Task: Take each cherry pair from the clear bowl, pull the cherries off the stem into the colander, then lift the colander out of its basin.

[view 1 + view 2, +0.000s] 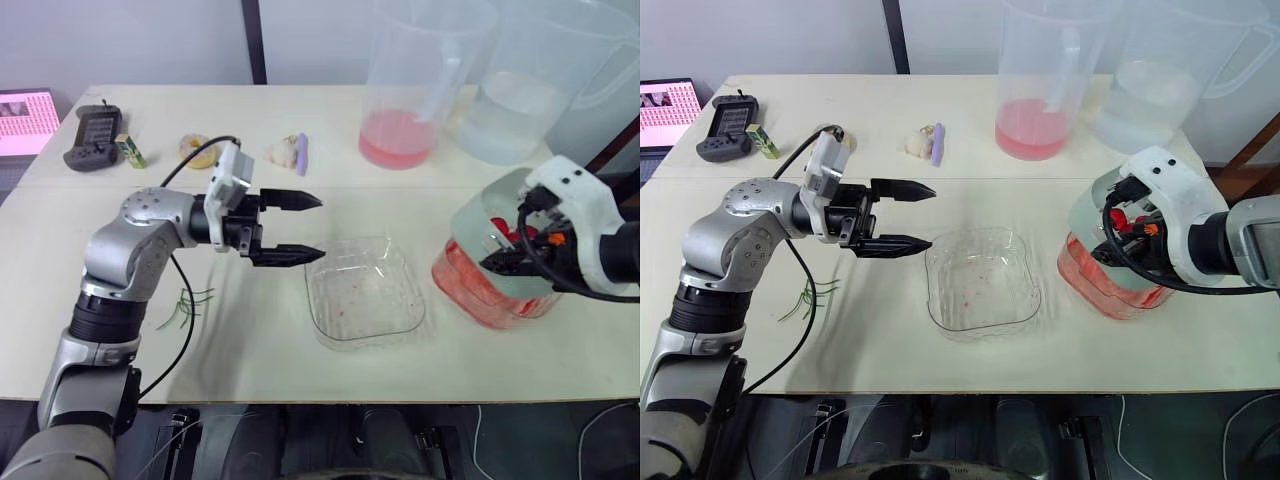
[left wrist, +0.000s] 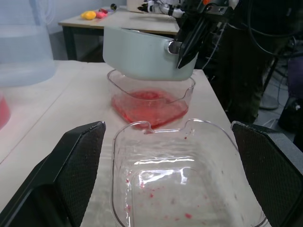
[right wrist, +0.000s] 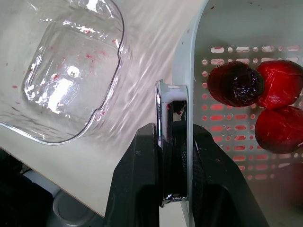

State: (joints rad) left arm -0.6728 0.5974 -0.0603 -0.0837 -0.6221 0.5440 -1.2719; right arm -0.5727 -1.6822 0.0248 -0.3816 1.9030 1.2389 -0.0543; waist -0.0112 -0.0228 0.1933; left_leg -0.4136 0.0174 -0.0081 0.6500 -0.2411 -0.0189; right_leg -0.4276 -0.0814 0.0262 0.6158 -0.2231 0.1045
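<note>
The clear bowl (image 1: 365,292) lies at the table's middle, holding no cherries, just red specks. My left gripper (image 1: 320,227) hovers open just left of it, fingers pointing across the bowl. On the right, the pale green colander (image 1: 482,215) hangs tilted over its clear basin (image 1: 478,292) of red liquid. My right gripper (image 3: 173,137) is shut on the colander's near rim at a metal handle (image 3: 171,109). Several red cherries (image 3: 279,85) lie inside the colander. In the left wrist view the colander (image 2: 142,59) sits raised at the basin's (image 2: 151,101) rim.
A pitcher with pink liquid (image 1: 405,100) and a pitcher of clear water (image 1: 520,100) stand at the back right. Green stems (image 1: 190,300) lie under my left arm. A black handheld device (image 1: 92,135) and small odds (image 1: 285,152) sit at the back left.
</note>
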